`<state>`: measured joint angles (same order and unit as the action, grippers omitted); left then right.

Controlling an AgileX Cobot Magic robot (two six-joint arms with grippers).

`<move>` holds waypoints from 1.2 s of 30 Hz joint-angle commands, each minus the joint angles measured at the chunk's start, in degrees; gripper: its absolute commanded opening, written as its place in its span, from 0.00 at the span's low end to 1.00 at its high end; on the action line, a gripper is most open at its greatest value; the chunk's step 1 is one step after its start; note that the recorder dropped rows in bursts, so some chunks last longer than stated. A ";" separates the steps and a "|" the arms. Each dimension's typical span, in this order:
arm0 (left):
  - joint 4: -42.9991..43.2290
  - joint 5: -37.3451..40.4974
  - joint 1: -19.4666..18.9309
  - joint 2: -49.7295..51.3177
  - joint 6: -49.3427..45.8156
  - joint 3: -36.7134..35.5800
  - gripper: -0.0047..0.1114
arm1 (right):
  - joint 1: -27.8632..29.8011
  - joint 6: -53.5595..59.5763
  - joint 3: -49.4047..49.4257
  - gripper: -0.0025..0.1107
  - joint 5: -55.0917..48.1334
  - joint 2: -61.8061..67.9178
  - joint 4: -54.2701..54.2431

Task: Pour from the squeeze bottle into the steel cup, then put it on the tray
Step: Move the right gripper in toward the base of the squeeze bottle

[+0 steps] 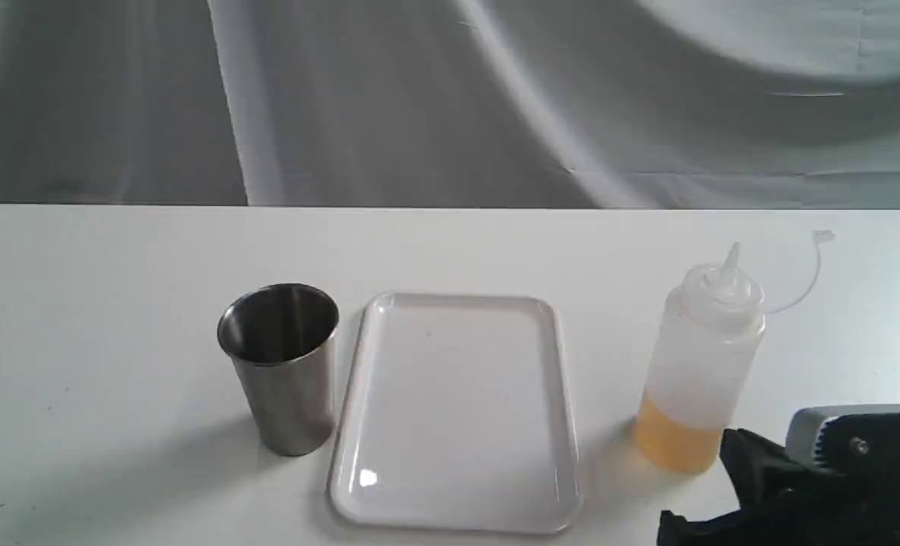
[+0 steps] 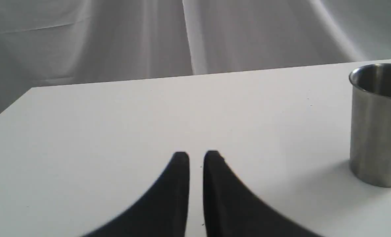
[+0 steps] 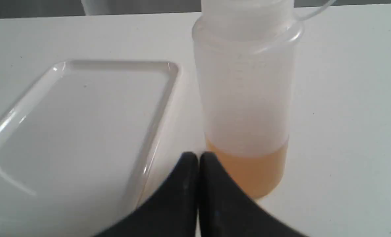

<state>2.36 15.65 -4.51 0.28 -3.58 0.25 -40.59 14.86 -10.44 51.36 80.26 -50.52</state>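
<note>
The steel cup [image 1: 279, 368] stands upright, left of the white tray [image 1: 457, 409], which has nothing on it. To the tray's right stands the squeeze bottle [image 1: 700, 364], with amber liquid in its bottom part. Its nozzle is uncapped and the cap strap arcs off to the right. My right gripper [image 1: 738, 455] sits low at the bottle's near-right side. In the right wrist view it [image 3: 198, 156] is shut and empty, its tips just short of the bottle [image 3: 244, 98] and beside the tray [image 3: 83, 131]. My left gripper [image 2: 197, 154] is shut over bare table with only a thin slit between the fingers, and the cup [image 2: 378, 125] stands well off to one side.
The white table [image 1: 116, 303] ends at a far edge in front of a grey draped cloth backdrop [image 1: 419, 98]. The left wrist view shows the table's far corner [image 2: 34, 89].
</note>
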 commanded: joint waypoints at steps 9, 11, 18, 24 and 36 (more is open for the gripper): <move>0.14 -0.42 0.14 -0.28 0.10 -0.25 0.11 | -0.09 -1.65 0.29 0.02 6.17 7.17 3.90; 0.14 -0.42 0.14 -0.28 0.10 -0.25 0.11 | -0.09 -1.80 0.29 0.02 7.50 8.22 4.83; 0.14 -0.42 0.14 -0.28 0.10 -0.25 0.11 | -0.09 -1.80 0.29 0.02 13.10 11.07 4.44; 0.14 -0.42 0.14 -0.28 0.10 -0.25 0.11 | 0.04 -1.65 0.29 0.02 18.60 15.87 3.23; 0.14 -0.42 0.14 -0.28 0.10 -0.25 0.11 | 0.04 -9.01 0.29 0.02 18.60 22.11 3.80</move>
<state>2.36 15.65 -4.51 0.28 -3.58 0.25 -40.59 7.51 -10.54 69.07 102.24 -46.89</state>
